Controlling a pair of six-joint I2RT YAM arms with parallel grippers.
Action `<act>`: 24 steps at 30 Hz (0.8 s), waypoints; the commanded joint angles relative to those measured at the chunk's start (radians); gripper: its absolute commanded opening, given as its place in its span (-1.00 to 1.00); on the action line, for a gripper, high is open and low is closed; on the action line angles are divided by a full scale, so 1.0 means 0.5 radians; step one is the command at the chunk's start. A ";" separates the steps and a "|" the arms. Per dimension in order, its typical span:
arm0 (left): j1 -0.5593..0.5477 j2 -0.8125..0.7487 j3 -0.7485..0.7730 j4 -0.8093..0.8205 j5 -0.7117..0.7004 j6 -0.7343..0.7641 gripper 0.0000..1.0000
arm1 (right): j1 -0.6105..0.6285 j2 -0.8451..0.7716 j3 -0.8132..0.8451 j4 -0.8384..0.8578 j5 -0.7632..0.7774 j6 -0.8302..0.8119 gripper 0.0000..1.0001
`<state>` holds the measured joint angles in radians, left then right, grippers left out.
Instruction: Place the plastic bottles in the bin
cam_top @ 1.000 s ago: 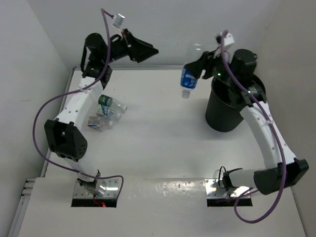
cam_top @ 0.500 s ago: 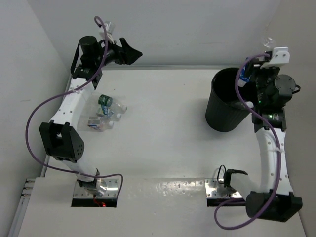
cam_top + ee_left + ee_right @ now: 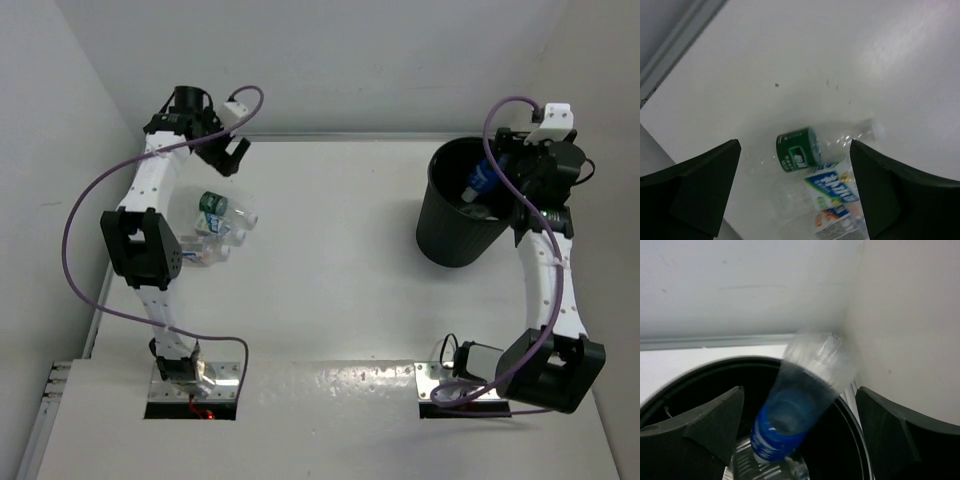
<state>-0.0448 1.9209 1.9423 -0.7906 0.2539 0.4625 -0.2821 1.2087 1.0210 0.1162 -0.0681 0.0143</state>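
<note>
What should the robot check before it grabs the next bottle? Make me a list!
1. Right hand open, clear of the blue-label bottle: ok.
2. Blue-label bottle over the bin mouth: ok.
3. Bottle settled inside: cannot tell, it is blurred.
4. Left hand open: ok.
5. Left hand above the green-label bottle: ok, it lies right beneath.
6. All bottles in the bin: not ok, other bottles lie on the table.

White table (image 3: 330, 290), plain white walls (image 3: 350, 60)
</note>
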 commanded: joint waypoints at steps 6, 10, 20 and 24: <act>0.286 0.300 0.331 -0.876 0.342 1.271 0.90 | 0.055 -0.086 0.302 -0.201 -0.238 0.269 0.85; 0.261 0.343 0.303 -0.855 0.321 1.489 0.87 | 0.101 -0.150 0.320 -0.223 -0.293 0.287 0.85; 0.160 0.352 -0.007 -0.511 0.140 1.701 0.80 | 0.165 -0.184 0.379 -0.383 -0.281 0.300 0.85; 0.142 0.432 -0.031 -0.444 0.118 1.777 0.80 | 0.175 -0.181 0.428 -0.432 -0.284 0.303 0.87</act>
<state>0.0277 2.1151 1.9369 -1.0718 0.3122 1.2812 -0.2043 1.1358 1.1748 -0.0990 -0.1955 0.1497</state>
